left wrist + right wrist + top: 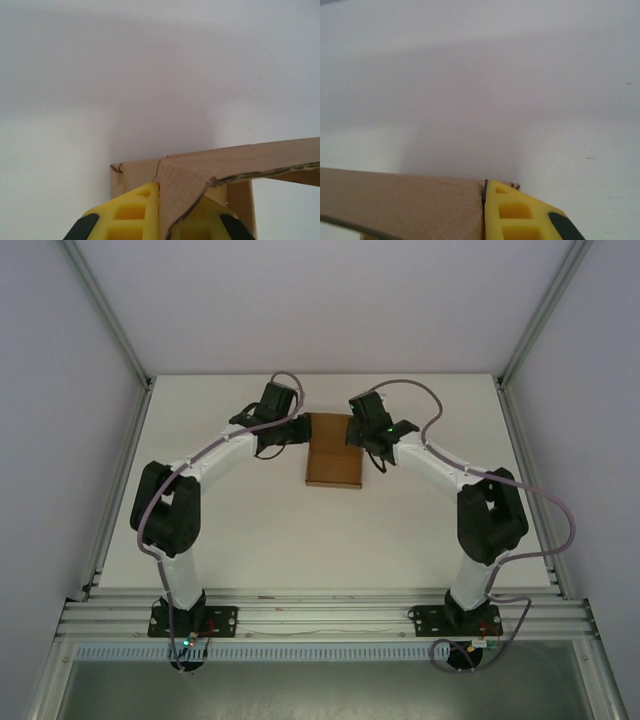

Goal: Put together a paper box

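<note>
Left fingers [131, 200], right fingers [492, 212] seemingly pinch brown paper box [334, 465].

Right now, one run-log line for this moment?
paper box: partly folded | left pincer: shut on its flap | right pincer: shut on its opposite edge

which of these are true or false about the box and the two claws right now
1. The left claw pinches a flap of the cardboard box. True.
2. The box is blue plastic. False: it is plain brown cardboard.
3. The right claw is at the box's right edge. True.
4. The box lies at the near edge. False: it lies further back on the table, between the two claws.
</note>
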